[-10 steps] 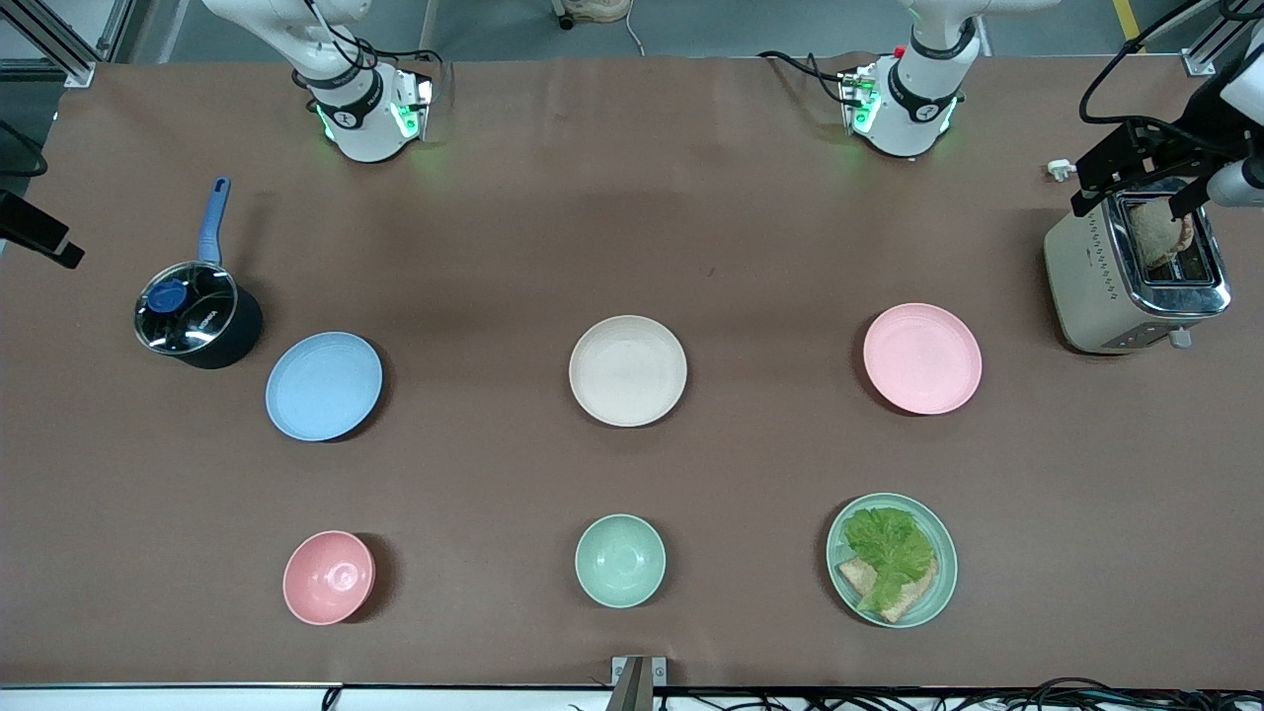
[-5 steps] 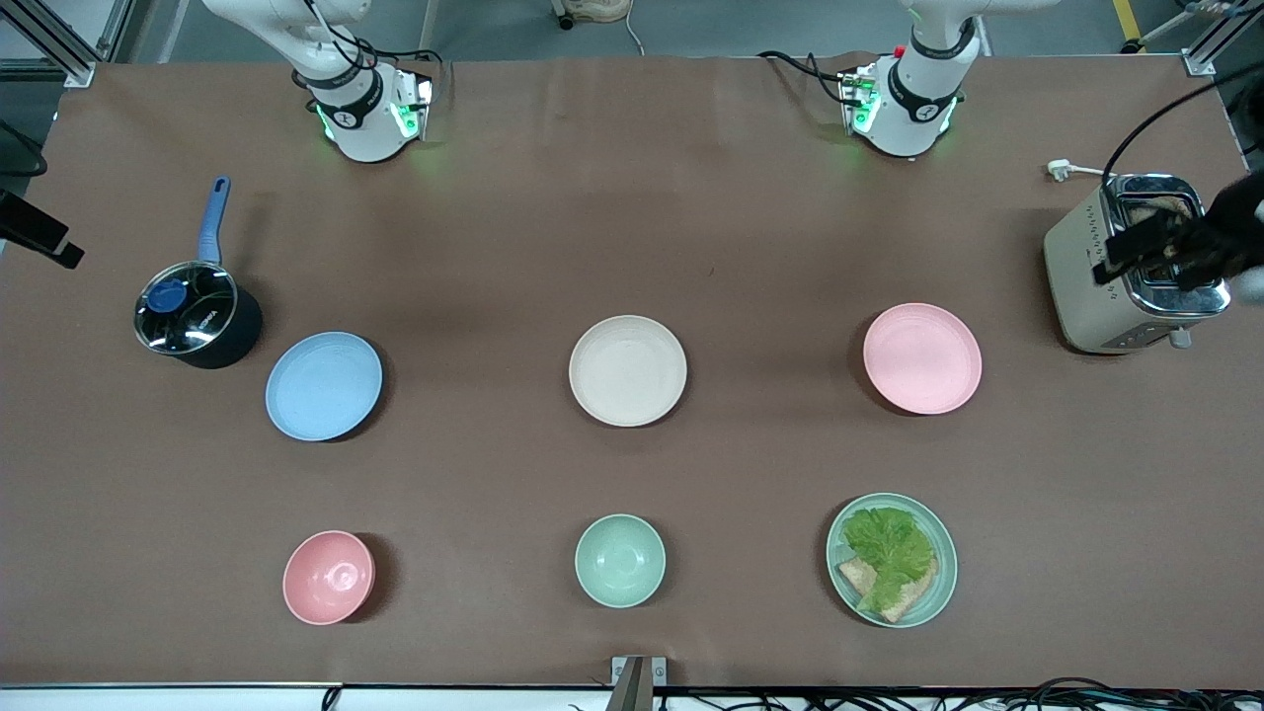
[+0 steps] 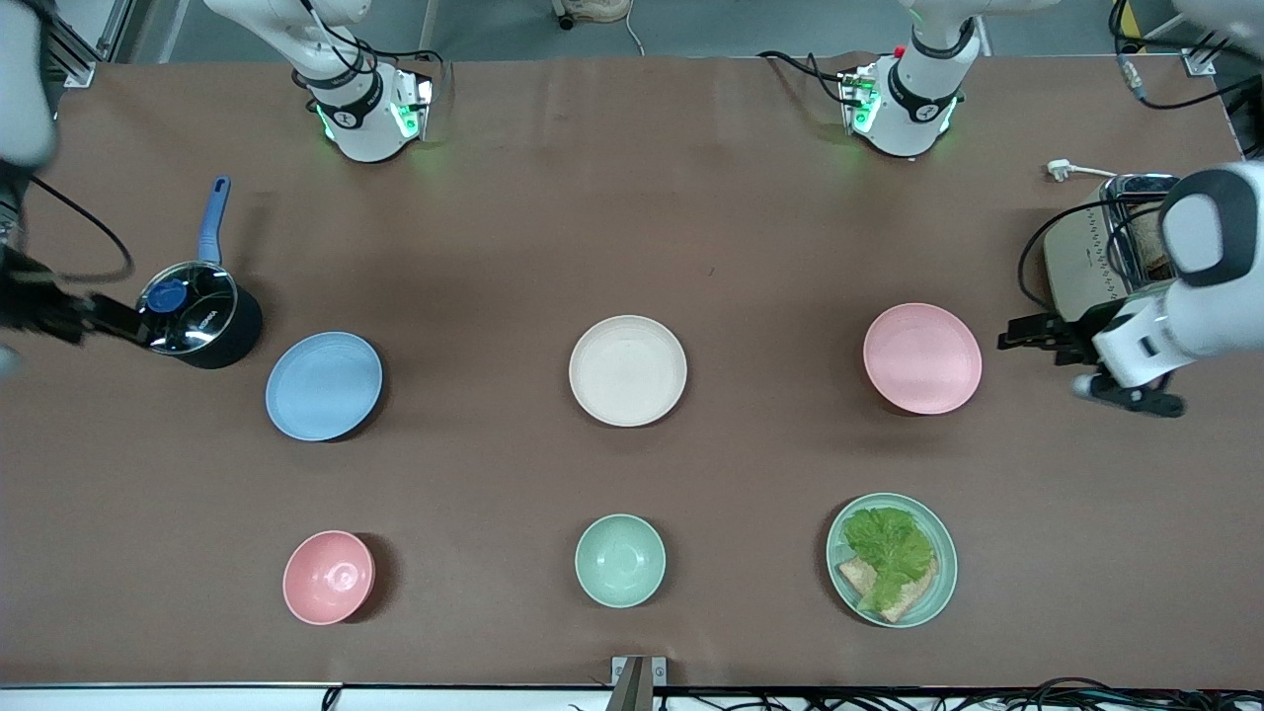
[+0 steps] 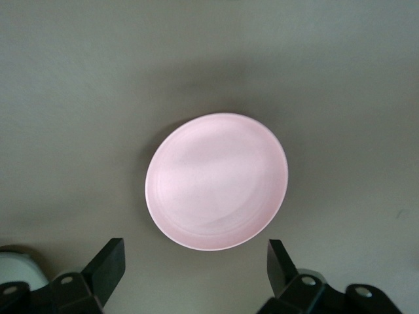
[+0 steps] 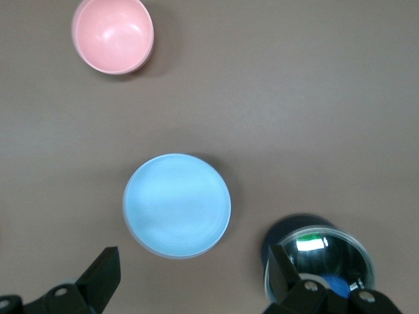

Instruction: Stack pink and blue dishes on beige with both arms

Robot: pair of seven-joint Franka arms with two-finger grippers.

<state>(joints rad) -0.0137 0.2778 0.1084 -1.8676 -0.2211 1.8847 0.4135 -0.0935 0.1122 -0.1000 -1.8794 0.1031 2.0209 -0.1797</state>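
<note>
While both arms hang high over the counter (image 3: 632, 197), the beige plate (image 3: 627, 370) sits in the middle, bare. Toward the left arm's end from that beige plate lies the pink plate (image 3: 922, 357), and the left tool (image 4: 196, 261) hovers beside it, just off its rim, fingers (image 4: 108, 265) spread wide. Toward the right arm's end from the beige plate lies the blue plate (image 3: 323, 385), next to a lidded saucepan (image 3: 196, 318); the right tool (image 5: 193, 268) hangs by that saucepan, fingers (image 5: 105, 271) likewise spread and holding nothing.
</note>
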